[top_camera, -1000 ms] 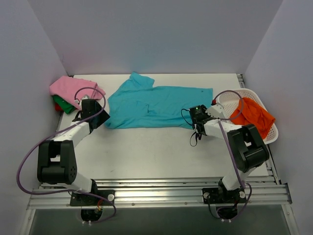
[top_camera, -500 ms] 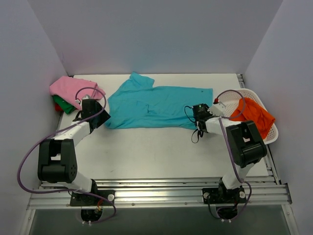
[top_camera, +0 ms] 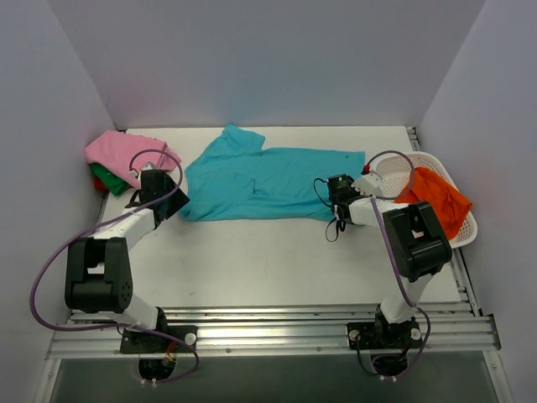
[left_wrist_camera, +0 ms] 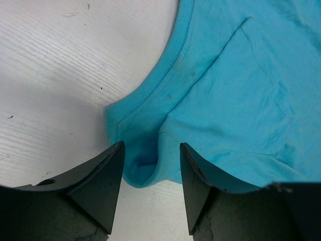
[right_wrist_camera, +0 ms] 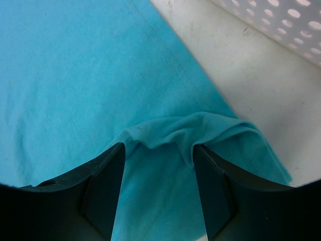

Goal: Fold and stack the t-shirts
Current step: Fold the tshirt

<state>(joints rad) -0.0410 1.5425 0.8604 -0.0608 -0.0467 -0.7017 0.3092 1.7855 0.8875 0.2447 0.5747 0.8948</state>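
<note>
Shifted toward 12 o'clock, jaws narrowed: right gripper (top_camera: 336, 186). Top view: teal t-shirt (top_camera: 268, 180) mid-table, long axis 9-to-3; left gripper (top_camera: 157, 186) at 9 o'clock end. Left wrist: half-open astride shoulder corner, unclamped. Right wrist: half-open, hem fold bunched between.

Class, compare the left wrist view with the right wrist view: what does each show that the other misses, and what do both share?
Only the left wrist view: a curved ribbed edge and a sleeve seam. Only the right wrist view: the white lattice basket and a straight stitched hem. Both: the teal t-shirt on the white table, with cloth bunched between parted fingers, of the left gripper in one and the right gripper in the other.
</note>
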